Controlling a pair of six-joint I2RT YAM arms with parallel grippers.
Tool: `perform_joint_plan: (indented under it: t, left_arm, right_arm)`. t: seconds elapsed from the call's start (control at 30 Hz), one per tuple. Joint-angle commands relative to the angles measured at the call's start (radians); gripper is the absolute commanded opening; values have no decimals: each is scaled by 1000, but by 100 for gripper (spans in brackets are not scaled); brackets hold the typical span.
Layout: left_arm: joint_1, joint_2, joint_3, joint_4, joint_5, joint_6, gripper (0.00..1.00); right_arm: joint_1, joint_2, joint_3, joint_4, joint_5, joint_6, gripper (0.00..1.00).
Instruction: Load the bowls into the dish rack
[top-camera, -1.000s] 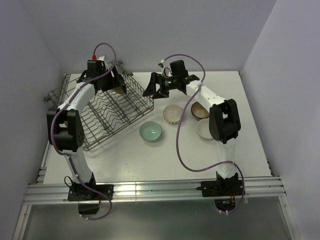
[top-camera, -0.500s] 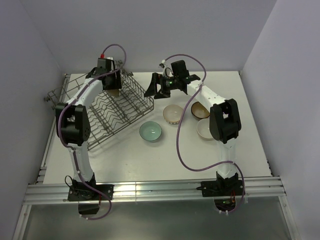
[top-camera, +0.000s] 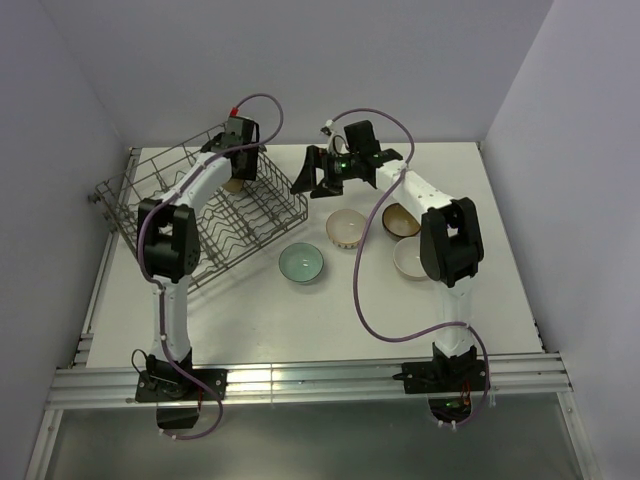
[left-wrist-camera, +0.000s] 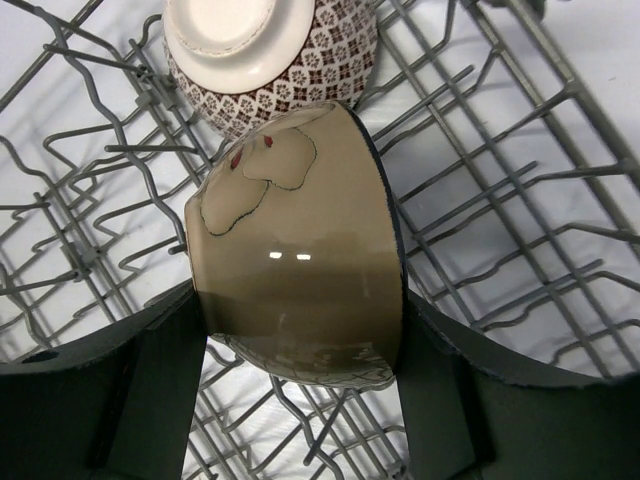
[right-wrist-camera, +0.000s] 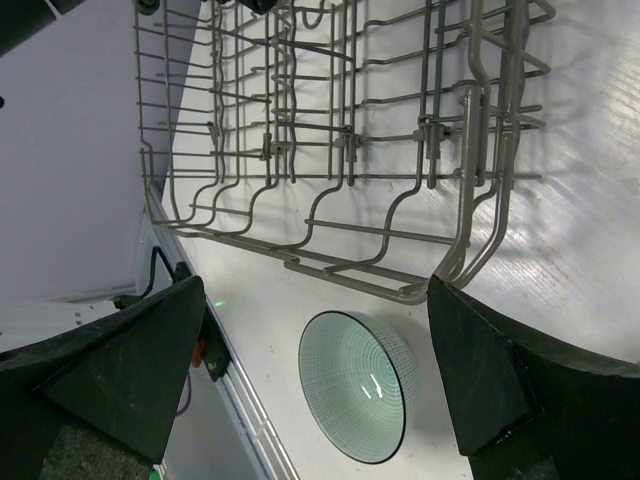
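Note:
The grey wire dish rack (top-camera: 150, 205) stands at the left of the table. My left gripper (top-camera: 236, 178) is over its far side, shut on a tan bowl (left-wrist-camera: 300, 250) held on its side just above the tines. A brown-patterned bowl with a white base (left-wrist-camera: 270, 60) lies in the rack right behind it, touching or nearly so. My right gripper (top-camera: 312, 178) is open and empty beside the rack's far right corner. A green bowl (top-camera: 301, 263) sits on the table near the rack and also shows in the right wrist view (right-wrist-camera: 360, 398).
A cream bowl (top-camera: 346, 228), a brown bowl (top-camera: 400, 220) and a white bowl (top-camera: 410, 258) sit on the table right of the green one. The rack's side wires (right-wrist-camera: 340, 180) are close in front of the right gripper (right-wrist-camera: 318, 295).
My left arm has swung to the right along the far side of the rack, carrying the tan bowl. The right arm has hardly moved.

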Motion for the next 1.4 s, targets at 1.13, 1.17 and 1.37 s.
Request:
perform_joint_plan:
  t: [1.13,1.17,1.37]
  left_arm:
    - [-51,177,151,-9,-110,111,55]
    - [-51,177,151,-9,-110,111,58]
    - [-52,182,140,-7,-89,111,79]
  right_arm:
    - [-69,-94,-33,-8,2,-44,99]
    - [-69,-94,-32,-8,2,-43,99]
    - [-70,-94,-35,-6,3,-46,100]
